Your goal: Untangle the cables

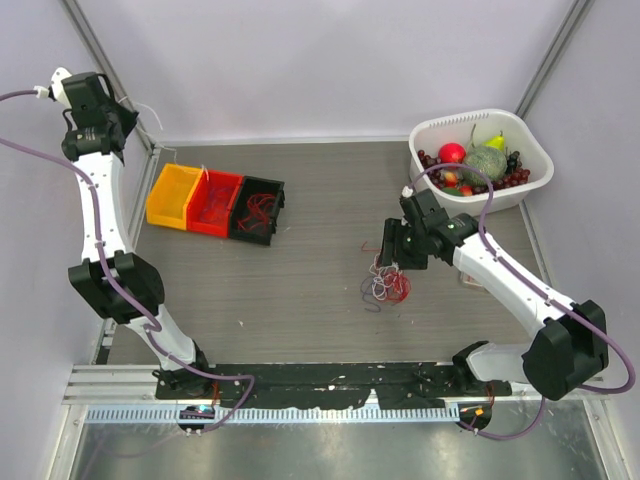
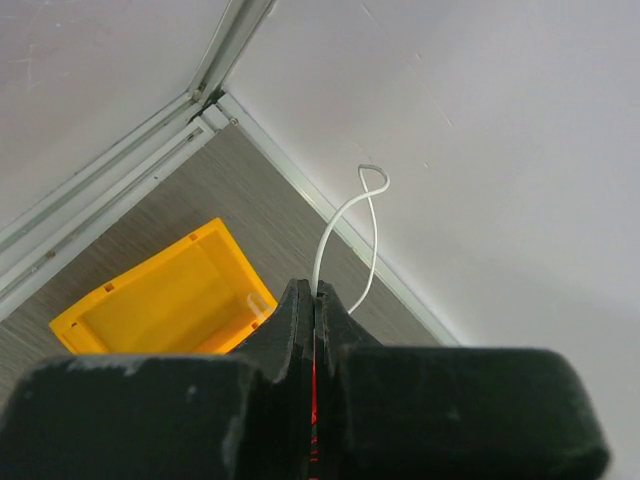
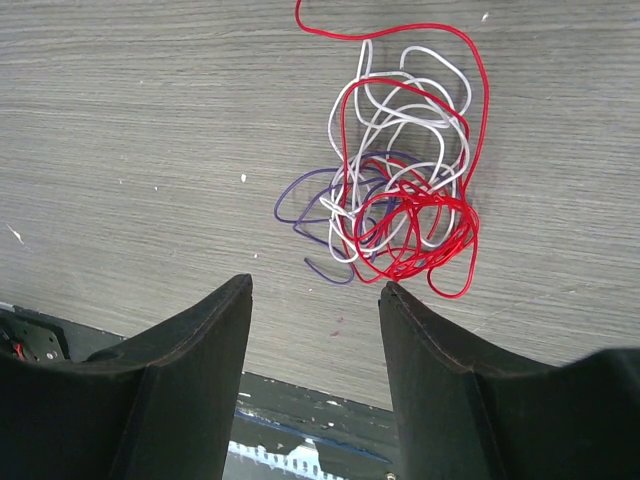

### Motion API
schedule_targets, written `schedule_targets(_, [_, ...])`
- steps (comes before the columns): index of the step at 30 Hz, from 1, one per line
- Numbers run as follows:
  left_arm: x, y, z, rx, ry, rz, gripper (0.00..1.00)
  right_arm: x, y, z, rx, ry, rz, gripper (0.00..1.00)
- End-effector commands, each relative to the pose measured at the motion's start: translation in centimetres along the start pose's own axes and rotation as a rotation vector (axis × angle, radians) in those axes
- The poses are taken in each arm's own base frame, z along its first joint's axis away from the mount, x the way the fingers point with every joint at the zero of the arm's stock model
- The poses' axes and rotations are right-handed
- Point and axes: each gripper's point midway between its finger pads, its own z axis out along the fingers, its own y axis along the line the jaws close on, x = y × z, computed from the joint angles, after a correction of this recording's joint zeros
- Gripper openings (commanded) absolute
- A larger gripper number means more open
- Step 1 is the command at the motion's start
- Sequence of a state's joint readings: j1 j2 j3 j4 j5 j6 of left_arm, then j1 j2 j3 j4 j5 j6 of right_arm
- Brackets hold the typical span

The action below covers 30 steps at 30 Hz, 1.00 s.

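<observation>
The cables (image 1: 386, 287) lie in a small tangle of red, white and purple wires on the table, right of centre. In the right wrist view the tangle (image 3: 400, 190) lies just beyond and slightly right of my fingertips. My right gripper (image 1: 388, 262) hovers over its back side, open and empty (image 3: 315, 285). My left gripper (image 1: 132, 112) is raised high at the far left corner. It is shut (image 2: 316, 292) on a thin white wire (image 2: 345, 225) that loops up out of the jaws. The wire also shows in the top view (image 1: 150, 108).
Three bins stand at the back left: yellow (image 1: 172, 195), red (image 1: 215, 203) and black (image 1: 257, 210), the last two holding red wires. The yellow bin (image 2: 160, 305) lies below my left gripper. A white basket (image 1: 535, 150) of fruit stands back right. Enclosure walls are close behind.
</observation>
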<state>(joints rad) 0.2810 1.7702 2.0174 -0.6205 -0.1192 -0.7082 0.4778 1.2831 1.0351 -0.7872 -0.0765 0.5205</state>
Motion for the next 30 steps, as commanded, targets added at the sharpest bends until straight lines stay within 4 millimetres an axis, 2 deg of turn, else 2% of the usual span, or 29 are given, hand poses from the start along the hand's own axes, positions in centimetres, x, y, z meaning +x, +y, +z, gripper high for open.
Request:
schedule_targets(1, [-1.4, -1.1, 0.0, 0.052, -0.049, -0.003, 0.0, -1.5, 0.4, -0.2, -0.016, -0.038, -0.008, 0.59])
schedule_targets(9, [-2.0, -0.4, -0.7, 0.027, -0.069, 0.037, 0.0, -2.5, 0.7, -0.2, -0.021, -0.037, -0.021, 0.59])
schedule_targets(13, [-1.3, 0.4, -0.6, 0.013, -0.051, 0.039, 0.0, -2.2, 0.5, 0.3, -0.019, -0.023, -0.016, 0.59])
schedule_targets(21, [-1.3, 1.8, -1.2, -0.02, -0.053, 0.058, 0.0, -2.2, 0.3, 0.2, -0.019, -0.027, -0.012, 0.59])
schedule_targets(28, [-0.4, 2.4, -1.9, -0.026, -0.035, 0.068, 0.0, -2.3, 0.7, 0.3, -0.037, -0.024, -0.004, 0.59])
schedule_targets(30, [-0.7, 2.2, -2.5, -0.018, -0.04, 0.066, 0.0, -2.3, 0.7, 0.2, -0.038, -0.025, -0.008, 0.59])
